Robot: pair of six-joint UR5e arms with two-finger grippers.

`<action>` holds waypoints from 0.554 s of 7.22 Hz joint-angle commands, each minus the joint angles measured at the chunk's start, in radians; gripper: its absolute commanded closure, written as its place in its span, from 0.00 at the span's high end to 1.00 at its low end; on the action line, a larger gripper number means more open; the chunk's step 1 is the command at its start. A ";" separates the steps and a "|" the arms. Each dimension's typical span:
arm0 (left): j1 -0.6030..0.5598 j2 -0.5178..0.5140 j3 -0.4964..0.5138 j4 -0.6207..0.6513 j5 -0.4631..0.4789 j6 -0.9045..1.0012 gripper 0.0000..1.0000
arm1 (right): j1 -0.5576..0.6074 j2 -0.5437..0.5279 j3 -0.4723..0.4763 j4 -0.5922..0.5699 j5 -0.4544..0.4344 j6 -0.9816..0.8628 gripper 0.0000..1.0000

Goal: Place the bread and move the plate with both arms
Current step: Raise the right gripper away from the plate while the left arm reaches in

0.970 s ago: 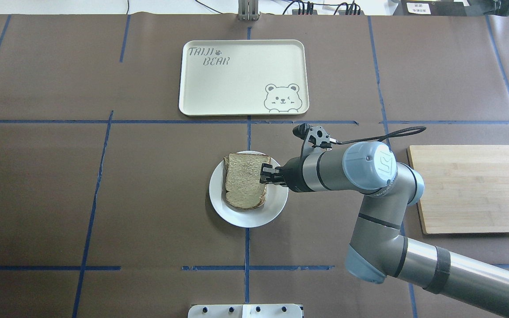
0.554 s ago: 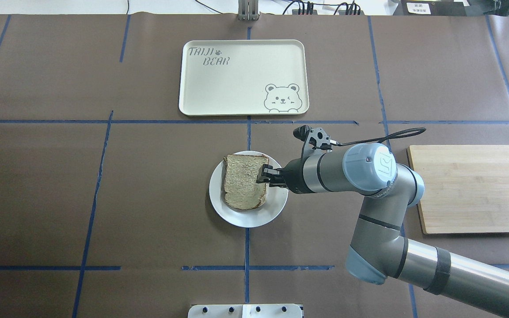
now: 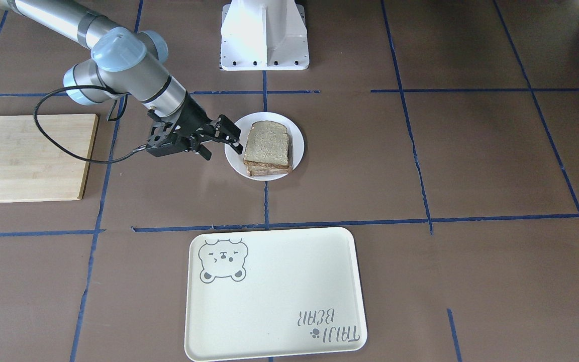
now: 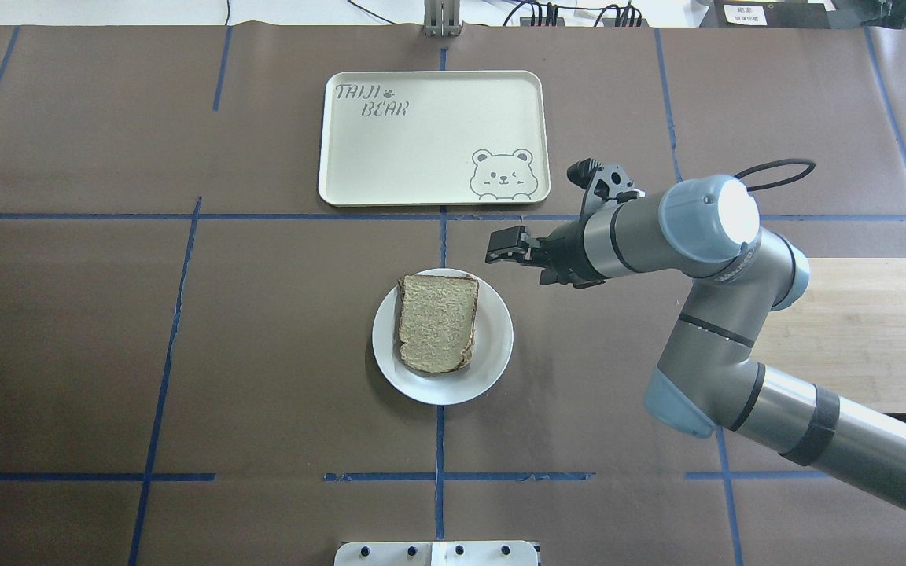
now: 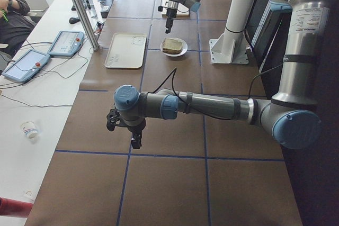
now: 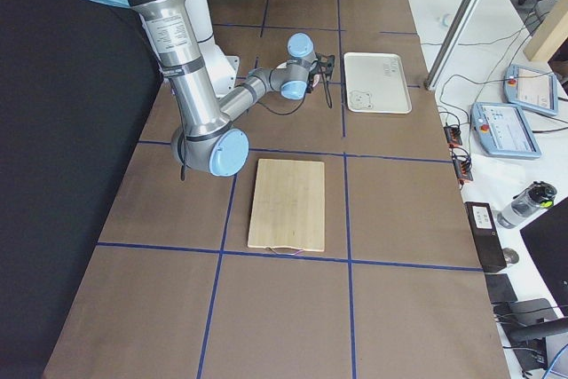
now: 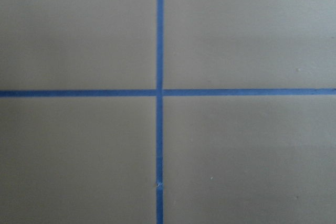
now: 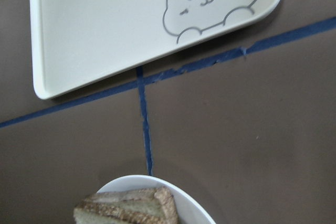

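1. Bread: two stacked slices, pale crumb and dark crust, lying flat on the plate near the middle of the table. From the operators' side, the second slice shows under the top one.
2. Plate: small, round, white. It sits on the table's centre tape line, with bare rim showing on every side of the bread.
3. Right end effector: fingers spread, nothing between them. It hangs above the table just beyond the plate's rim, on the side toward the table's far edge and right end, clear of both bread and plate.
4. Right arm: reaches in from the right end of the table, passing over the cutting board.
5. Left end effector: high over the left end of the table, well apart from the plate. Only the side camera catches it, so I cannot tell whether it is open or closed.
6. Tray: cream, with a bear drawing, lying by the middle of the far edge.
7. Step in hand, as I judge it: the bread looks placed and released; the plate move has not begun.
8. Next move, by my reckoning: bring the left arm in from its end, set each end effector on an opposite rim, and lift level and together so the bread does not slide. The tray is the likely destination.
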 commanded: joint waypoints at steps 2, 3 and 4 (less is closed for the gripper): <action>0.113 0.008 -0.049 -0.308 0.001 -0.314 1.00 | 0.127 -0.010 0.167 -0.470 0.021 -0.371 1.00; 0.169 0.008 -0.049 -0.461 0.001 -0.530 1.00 | 0.158 -0.007 0.217 -0.637 0.024 -0.524 1.00; 0.228 0.008 -0.046 -0.617 0.004 -0.731 1.00 | 0.195 -0.016 0.243 -0.725 0.027 -0.642 1.00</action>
